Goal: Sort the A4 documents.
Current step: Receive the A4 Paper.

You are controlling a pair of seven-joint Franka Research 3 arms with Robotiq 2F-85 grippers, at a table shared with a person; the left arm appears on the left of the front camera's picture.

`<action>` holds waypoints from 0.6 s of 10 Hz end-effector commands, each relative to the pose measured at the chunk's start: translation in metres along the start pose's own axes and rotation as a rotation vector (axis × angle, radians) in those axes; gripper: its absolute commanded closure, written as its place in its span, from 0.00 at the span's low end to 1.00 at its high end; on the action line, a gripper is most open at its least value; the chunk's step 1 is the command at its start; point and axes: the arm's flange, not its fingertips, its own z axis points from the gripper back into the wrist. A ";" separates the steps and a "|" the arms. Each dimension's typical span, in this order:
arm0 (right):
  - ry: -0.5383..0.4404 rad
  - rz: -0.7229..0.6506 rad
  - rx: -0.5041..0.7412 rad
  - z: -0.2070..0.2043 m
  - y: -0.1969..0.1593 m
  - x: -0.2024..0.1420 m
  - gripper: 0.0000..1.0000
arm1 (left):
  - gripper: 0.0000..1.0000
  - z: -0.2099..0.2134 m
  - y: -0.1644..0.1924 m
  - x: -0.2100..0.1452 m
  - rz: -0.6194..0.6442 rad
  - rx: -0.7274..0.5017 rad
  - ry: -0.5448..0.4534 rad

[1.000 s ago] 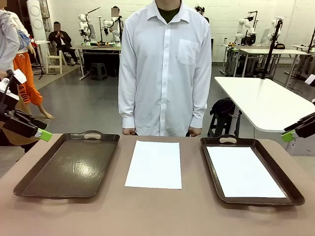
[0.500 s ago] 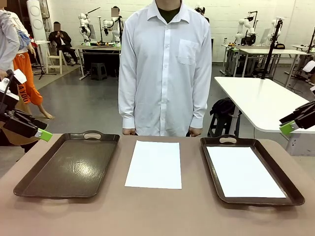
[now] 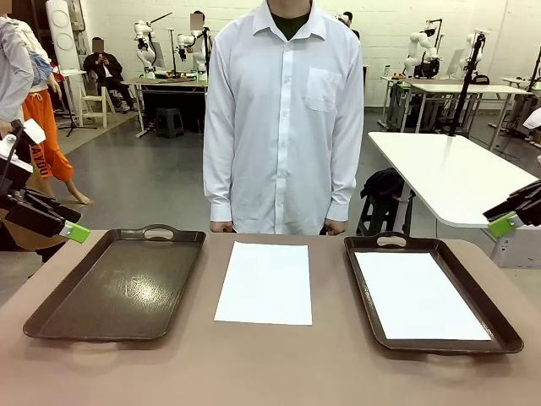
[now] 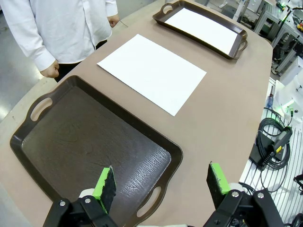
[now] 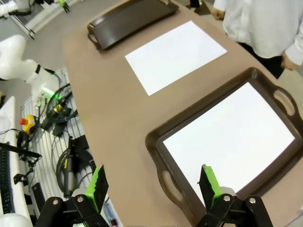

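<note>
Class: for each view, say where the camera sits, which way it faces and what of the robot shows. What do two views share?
Front view: fixed at the robot's side of the table, facing the person opposite; left gripper and right gripper at the edges.
Left wrist view: on the left arm, looking down at the left tray; its open fingers below.
Right wrist view: on the right arm, over the right tray holding a sheet; open fingers below.
Shared: both wrist views show the loose sheet.

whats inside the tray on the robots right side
One white A4 sheet lies flat inside the right tray, covering most of its floor. The dark rim shows around it. Whether more sheets lie under it cannot be seen.
</note>
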 end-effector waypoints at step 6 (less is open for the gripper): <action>-0.013 0.002 0.002 0.000 0.002 0.003 0.00 | 0.00 0.000 0.002 -0.001 -0.013 -0.012 -0.014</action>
